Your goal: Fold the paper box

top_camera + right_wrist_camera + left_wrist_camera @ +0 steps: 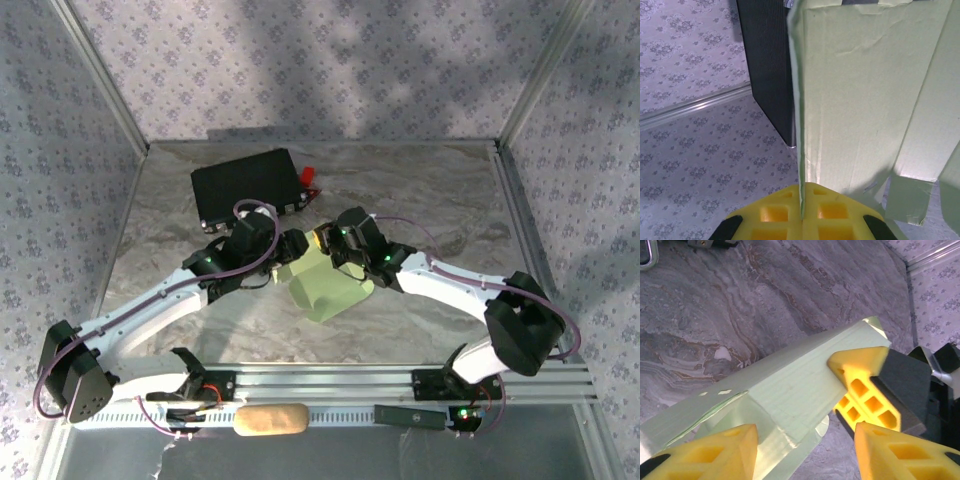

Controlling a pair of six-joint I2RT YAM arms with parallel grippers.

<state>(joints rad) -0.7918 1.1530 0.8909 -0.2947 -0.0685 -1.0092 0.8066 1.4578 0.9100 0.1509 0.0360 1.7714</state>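
right gripper (802, 200) pinching paper box (325, 285) edge | left gripper (805, 435) spread astride box (contact unclear) | long axis: lower left to upper right, left wrist view

Two white arms with black joints
Left arm (140, 305) and right arm (445, 278) carry looping purple cables (255, 208) and small green lights (346, 234); the fingers (715, 455) are bright yellow, moulded with square hollows, on black mounts.
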